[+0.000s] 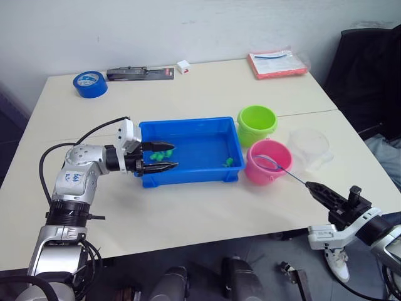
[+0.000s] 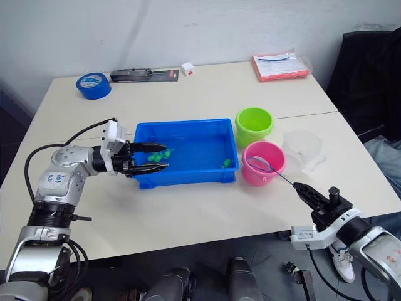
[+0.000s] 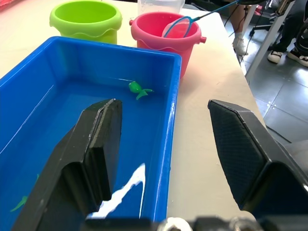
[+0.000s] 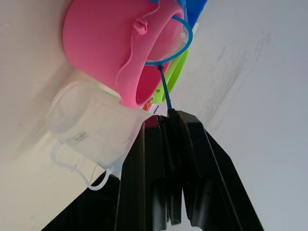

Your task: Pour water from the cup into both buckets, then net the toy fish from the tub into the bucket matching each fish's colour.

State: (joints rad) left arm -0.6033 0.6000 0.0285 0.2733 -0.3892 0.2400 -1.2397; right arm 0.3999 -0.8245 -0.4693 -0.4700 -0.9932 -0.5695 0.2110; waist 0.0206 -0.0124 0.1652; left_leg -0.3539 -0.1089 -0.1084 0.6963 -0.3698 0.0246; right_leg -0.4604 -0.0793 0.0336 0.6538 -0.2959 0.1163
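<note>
While the right tool [image 1: 315,187] pinches the net [image 1: 268,163] over the pink bucket [image 1: 258,172], the left tool [image 1: 170,157] hangs spread.

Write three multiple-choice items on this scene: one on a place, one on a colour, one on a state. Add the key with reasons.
1. Where is the net's hoop?
A. over the pink bucket
B. in the tub
C. on the tape roll

2. What colour are the toy fish seen in the tub?
A. pink
B. green
C. yellow

3. How is the left gripper?
A. shut on a fish
B. shut on the cup
C. open

Key: 1 A, the hoop sits at the pink bucket's mouth. 2 B, the visible ones are green. 3 C, the left wrist view shows its fingers wide apart.
</note>
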